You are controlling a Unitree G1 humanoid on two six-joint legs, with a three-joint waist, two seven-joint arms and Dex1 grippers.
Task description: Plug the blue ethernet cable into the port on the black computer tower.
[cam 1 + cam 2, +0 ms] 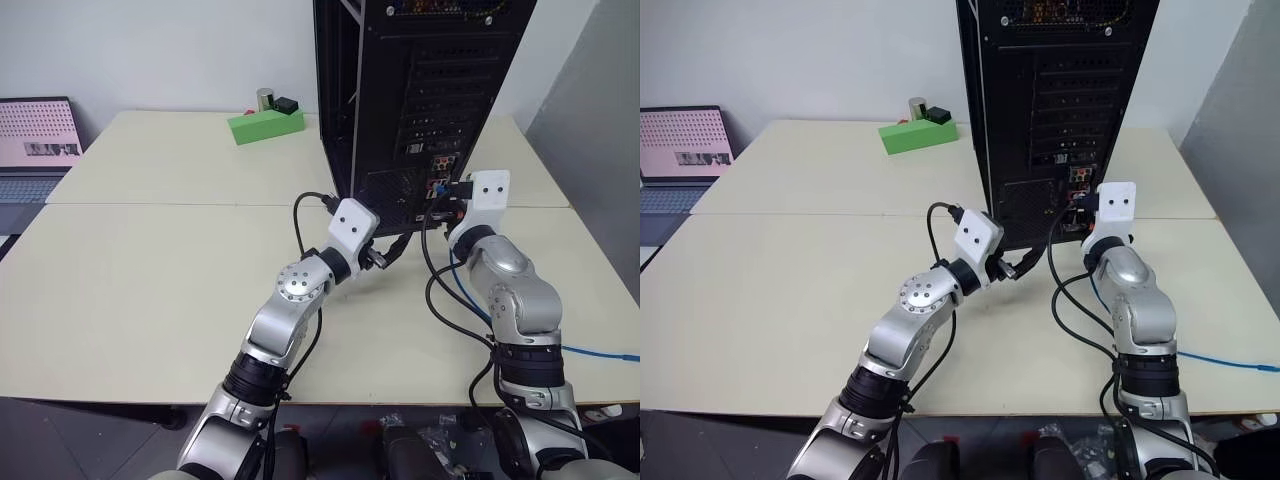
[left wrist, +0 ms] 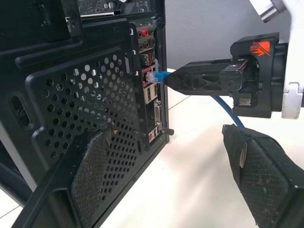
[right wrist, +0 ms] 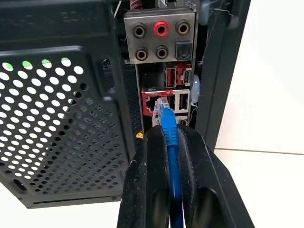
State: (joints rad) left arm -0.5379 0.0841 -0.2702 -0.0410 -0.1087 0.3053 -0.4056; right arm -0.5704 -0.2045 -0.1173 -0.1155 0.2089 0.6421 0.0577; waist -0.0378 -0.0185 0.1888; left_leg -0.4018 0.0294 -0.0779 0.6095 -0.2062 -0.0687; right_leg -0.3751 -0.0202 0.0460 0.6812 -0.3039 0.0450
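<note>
The blue ethernet cable [image 3: 170, 137] is pinched just behind its clear plug by the right pincer [image 3: 167, 142], the plug tip held at the mouth of the red-framed port [image 3: 153, 102] on the black computer tower [image 1: 420, 100]; full seating seems left to be done, while the left pincer [image 2: 166, 185] is kept spread nearby

1. The black computer tower [image 1: 400, 100] stands upright on the table, its rear panel of slotted covers, perforated mesh and coloured ports facing the robot.
2. The blue ethernet cable [image 3: 169, 137] is thin and bright blue; its clear plug sits at the mouth of the red-framed port, and its length trails back across the table.
</note>
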